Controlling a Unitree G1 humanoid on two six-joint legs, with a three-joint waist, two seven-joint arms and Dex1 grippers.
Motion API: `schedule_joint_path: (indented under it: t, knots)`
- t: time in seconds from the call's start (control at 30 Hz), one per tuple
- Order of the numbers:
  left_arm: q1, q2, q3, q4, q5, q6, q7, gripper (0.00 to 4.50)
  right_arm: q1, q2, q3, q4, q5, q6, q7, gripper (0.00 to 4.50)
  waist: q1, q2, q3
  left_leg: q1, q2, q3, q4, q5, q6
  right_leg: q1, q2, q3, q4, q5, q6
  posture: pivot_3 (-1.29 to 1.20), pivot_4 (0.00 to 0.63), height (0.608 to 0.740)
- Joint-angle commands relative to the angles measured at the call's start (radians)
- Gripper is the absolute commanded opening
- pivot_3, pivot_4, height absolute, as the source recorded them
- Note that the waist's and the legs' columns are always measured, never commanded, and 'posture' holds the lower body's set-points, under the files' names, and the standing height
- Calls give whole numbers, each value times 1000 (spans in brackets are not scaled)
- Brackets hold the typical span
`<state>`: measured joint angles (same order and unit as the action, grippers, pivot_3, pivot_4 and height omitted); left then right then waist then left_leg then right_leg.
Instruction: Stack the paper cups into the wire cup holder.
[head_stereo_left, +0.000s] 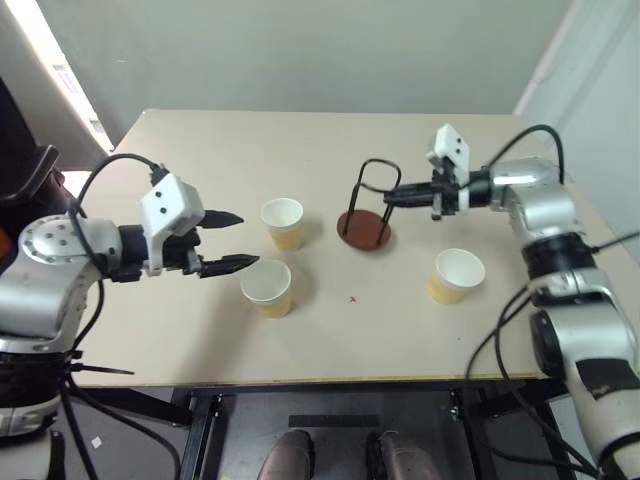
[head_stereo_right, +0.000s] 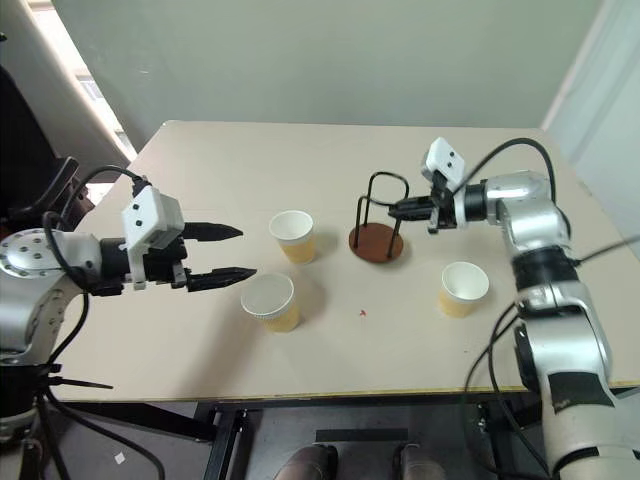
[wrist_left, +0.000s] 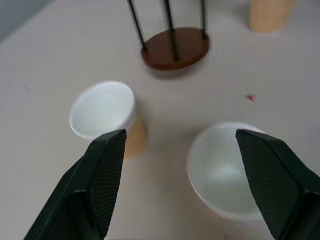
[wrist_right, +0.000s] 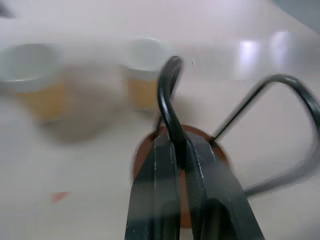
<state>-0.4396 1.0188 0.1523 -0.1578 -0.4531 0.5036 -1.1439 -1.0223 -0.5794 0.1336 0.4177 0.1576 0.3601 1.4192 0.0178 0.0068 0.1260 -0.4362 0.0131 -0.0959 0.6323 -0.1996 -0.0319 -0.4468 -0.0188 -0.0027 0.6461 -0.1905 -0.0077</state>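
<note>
Three yellow-tan paper cups stand upright on the table: one (head_stereo_left: 283, 222) left of the wire cup holder, one (head_stereo_left: 268, 287) nearer the front, one (head_stereo_left: 458, 275) to the right. The wire cup holder (head_stereo_left: 364, 230) rises in black loops from a reddish-brown disc at mid-table and is empty. My right gripper (head_stereo_left: 392, 196) reaches in from the right and is shut on one of its wire loops (wrist_right: 167, 95). My left gripper (head_stereo_left: 232, 240) hovers open just left of the two left cups (wrist_left: 102, 112) (wrist_left: 225, 170), touching neither.
The beige table (head_stereo_left: 330, 350) has bare surface behind the holder and along its front edge. A tiny red speck (head_stereo_left: 352, 298) lies in front of the holder. Cables hang off both arms at the table's sides.
</note>
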Motion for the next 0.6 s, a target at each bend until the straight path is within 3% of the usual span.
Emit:
schedule_joint_path:
  t: [0.03, 0.2, 0.5, 0.53, 0.6]
  knots:
    - [-4, 9, 19, -10, -13, -17, -21, 3766, 96, -60, 43, -308, 71, 97, 76, 42, -1, 0, 0, 0, 0, 0, 0, 0, -1, 0, 0, 0, 0, 0, 0, 0, 150, 740]
    - [-13, 5, -9, -48, -54, 8, -77, 3766, 159, -78, 81, -396, 67, 104, 58, 42, -7, 0, 0, 1, 0, 0, 1, 0, 7, 1, 0, 1, 0, 2, 4, 0, 150, 740]
    - [-32, 3, -36, -50, -62, 24, -80, 3766, 152, -40, 104, -335, 66, 32, 48, 42, -10, 0, 0, 3, 0, 0, 0, 10, 10, 1, 0, 2, 0, 5, -7, 0, 150, 740]
    - [-32, 1, -38, -51, -61, 25, -76, 3766, 148, -34, 108, -329, 68, 30, 48, 586, -10, 0, 0, 3, 0, 0, 0, 10, 10, 2, 0, 1, 0, 5, -7, 0, 150, 740]
    - [-32, -2, -41, -52, -61, 28, -70, 3766, 145, -28, 120, -322, 60, 22, 49, 1098, -10, 0, 0, 3, 0, 0, 0, 10, 10, 1, 0, 1, 0, 5, -7, 0, 150, 740]
